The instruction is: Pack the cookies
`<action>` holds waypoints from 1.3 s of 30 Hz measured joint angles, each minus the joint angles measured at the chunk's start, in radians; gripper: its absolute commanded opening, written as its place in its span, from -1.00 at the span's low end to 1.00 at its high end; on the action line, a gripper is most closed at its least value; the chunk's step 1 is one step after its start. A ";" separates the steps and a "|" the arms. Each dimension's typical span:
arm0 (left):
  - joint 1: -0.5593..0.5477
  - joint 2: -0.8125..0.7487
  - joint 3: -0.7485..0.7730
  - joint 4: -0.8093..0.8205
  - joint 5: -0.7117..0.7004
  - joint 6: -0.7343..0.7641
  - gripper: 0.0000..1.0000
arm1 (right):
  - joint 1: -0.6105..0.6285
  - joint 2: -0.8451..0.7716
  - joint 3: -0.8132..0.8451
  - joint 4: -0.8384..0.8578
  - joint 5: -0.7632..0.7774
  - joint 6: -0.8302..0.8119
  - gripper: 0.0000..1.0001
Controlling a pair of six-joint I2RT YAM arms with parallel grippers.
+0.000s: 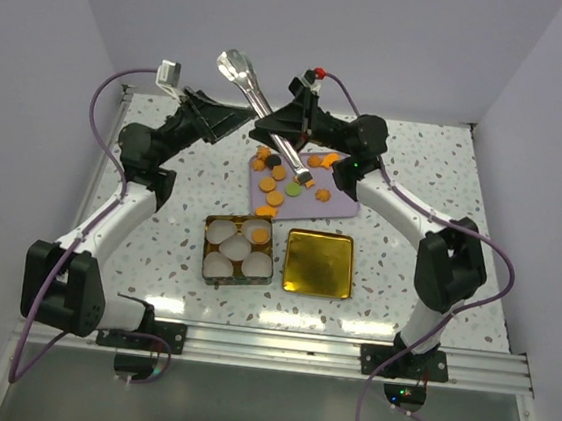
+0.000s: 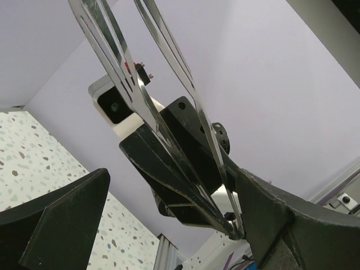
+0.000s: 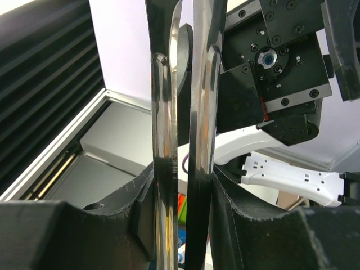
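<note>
— Right claw (image 1: pixel 282 122) is closed narrowly on a pair of metal tongs (image 1: pixel 261 96). In its wrist view both steel blades run up between the black fingers, pressed close together.

— And the left claw (image 1: pixel 232 117)?

— Spread wide and holding nothing. It is raised beside the right one. In its own view the tongs pass between its fingers, close to one of them, but I cannot tell whether they touch.

— What is the setting?

— A white speckled counter (image 1: pixel 380 271) with plain pale lilac walls (image 1: pixel 311 23) on three sides and an aluminium rail (image 1: pixel 277 343) at the near edge, where the arm bases are bolted.

— Where are the cookies (image 1: pixel 274 198)?

— Scattered on a lilac mat (image 1: pixel 340 205) toward the back of the counter. Most are round and orange, with one green and one nearly black among them. Nearer the arms is a square tin (image 1: pixel 205 255) filled with white paper cups (image 1: pixel 237 249). Just to its right is a shallow gold tin (image 1: pixel 318 265).

— How do the arms stand?

— Both reach forward and bend inward, so the wrists meet above the far side of the mat. The tongs slant from broad tips high at the back down to the joined end over the cookies.

— Anything unclear?

— Both wrist views look up at the walls and the other arm, and neither shows the mat.
</note>
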 measured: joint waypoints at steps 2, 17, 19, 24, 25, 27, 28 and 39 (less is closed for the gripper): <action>0.000 0.006 0.008 0.013 -0.003 -0.001 1.00 | 0.003 0.001 0.000 0.006 0.000 0.001 -0.25; 0.000 0.072 0.045 0.126 -0.026 -0.072 1.00 | 0.033 0.024 -0.001 0.052 0.000 0.001 -0.27; 0.000 0.094 0.048 0.156 -0.033 -0.093 0.98 | 0.044 0.031 -0.001 0.063 0.000 0.001 -0.27; 0.000 0.163 0.074 0.232 -0.046 -0.155 0.75 | 0.068 0.046 -0.001 0.072 0.002 0.001 -0.28; 0.000 0.173 0.078 0.244 -0.047 -0.166 0.68 | 0.071 0.047 -0.002 0.072 0.003 0.001 -0.29; 0.000 0.185 0.085 0.261 -0.049 -0.192 0.45 | 0.073 0.049 -0.003 0.073 0.005 0.001 -0.29; 0.000 0.187 0.087 0.269 -0.048 -0.201 0.39 | 0.073 0.049 -0.005 0.075 0.005 0.001 -0.29; 0.004 0.187 0.089 0.302 -0.043 -0.249 -0.34 | 0.073 0.081 -0.008 0.096 0.009 0.001 -0.26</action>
